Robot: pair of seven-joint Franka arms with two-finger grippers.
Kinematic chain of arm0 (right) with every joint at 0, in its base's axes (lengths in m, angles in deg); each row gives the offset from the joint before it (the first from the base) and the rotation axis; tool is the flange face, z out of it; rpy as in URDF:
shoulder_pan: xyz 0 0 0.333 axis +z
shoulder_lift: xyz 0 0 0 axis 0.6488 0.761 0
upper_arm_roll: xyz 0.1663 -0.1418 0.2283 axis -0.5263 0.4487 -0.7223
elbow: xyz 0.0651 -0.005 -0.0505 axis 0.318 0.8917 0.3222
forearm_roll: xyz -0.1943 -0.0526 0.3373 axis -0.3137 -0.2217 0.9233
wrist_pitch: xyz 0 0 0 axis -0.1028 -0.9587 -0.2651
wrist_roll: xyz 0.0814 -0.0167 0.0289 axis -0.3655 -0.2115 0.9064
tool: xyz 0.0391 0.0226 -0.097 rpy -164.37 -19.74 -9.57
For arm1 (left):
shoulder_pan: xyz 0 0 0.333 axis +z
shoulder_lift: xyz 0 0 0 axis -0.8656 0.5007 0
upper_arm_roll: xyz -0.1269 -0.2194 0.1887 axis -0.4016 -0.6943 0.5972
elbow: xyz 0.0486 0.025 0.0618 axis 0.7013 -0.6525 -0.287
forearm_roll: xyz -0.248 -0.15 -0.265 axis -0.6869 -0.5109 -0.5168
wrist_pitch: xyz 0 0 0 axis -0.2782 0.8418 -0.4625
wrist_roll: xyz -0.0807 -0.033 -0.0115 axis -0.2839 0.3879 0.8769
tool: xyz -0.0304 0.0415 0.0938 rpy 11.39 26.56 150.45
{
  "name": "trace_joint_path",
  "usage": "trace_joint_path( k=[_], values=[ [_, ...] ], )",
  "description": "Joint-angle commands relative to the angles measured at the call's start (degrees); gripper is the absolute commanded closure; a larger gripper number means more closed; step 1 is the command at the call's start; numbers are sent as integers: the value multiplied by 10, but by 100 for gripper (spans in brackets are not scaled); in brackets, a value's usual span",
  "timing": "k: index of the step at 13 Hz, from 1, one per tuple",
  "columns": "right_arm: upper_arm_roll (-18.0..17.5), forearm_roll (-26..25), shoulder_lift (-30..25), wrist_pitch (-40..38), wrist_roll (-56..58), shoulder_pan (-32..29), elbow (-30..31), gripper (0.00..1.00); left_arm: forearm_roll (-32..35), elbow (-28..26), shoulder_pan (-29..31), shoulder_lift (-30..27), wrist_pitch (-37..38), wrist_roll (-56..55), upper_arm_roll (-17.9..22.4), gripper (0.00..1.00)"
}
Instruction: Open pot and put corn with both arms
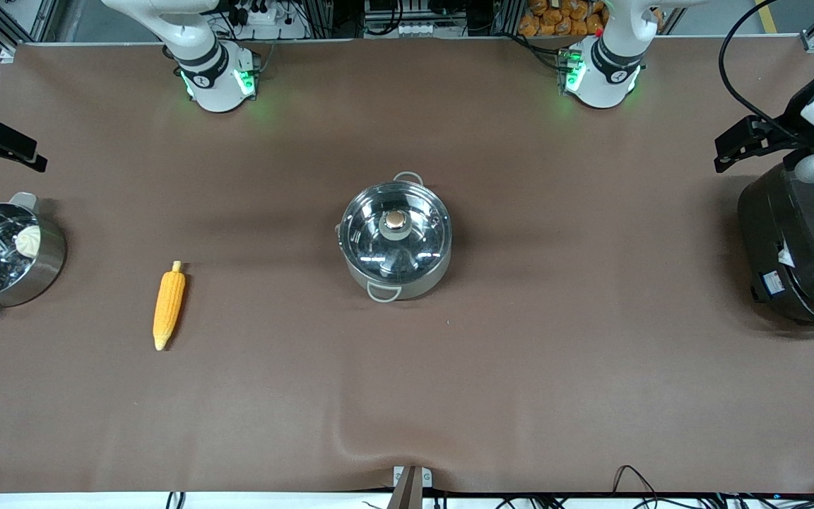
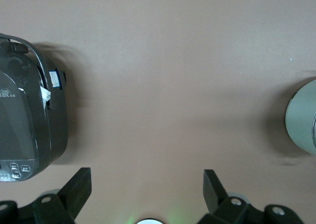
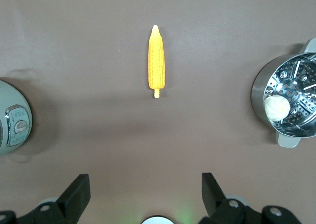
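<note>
We see the pot (image 1: 395, 242) at the middle of the brown surface (image 1: 555, 353), its glass lid (image 1: 394, 227) seated. The corn (image 1: 168, 305) lies flat toward the right arm's end, between the pot and a steamer pot (image 1: 4, 254) holding 1 white bun (image 1: 27, 240). A black cooker (image 1: 803, 247) stands at the left arm's end. The left end effector (image 2: 145, 184) hangs over bare surface, fingers apart; the right end effector (image 3: 145, 187) likewise, fingers apart.

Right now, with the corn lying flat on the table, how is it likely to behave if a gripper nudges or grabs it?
The corn is round and tapered, so a sideways nudge would probably roll it in an arc. It lies straight with no sag, so it likely lifts stiff. Its bumpy kernel surface should give the fingers some grip, though the narrowing tip may slip out.
</note>
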Motion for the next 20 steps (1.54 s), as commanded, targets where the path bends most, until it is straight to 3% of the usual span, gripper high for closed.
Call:
trace_joint_path(
  k=[1, 5, 7, 9, 14, 20],
  values=[
    [-9, 8, -3, -5, 10, -11, 3, 0, -14, 11, 2, 2, 11, 0, 0, 0],
    [-7, 6, -3, -10, 23, -14, 4, 0, -7, 11, -17, 20, 8, 3, -15, 0],
    [-7, 3, 26, -7, 27, -16, 2, 0, -12, 11, -26, 44, -13, -10, -34, 0],
    [-8, 5, 72, 32, 28, -15, -1, 0, -12, 12, -60, 70, -35, -122, -56, 0],
    [-9, 6, 193, 117, 28, -5, 11, 0, -12, 49, -169, 148, -103, -363, -59, 0],
    [-9, 2, 252, 330, 29, 0, 133, 0, -12, 101, -271, 257, -216, -631, -60, 0]
  ],
)
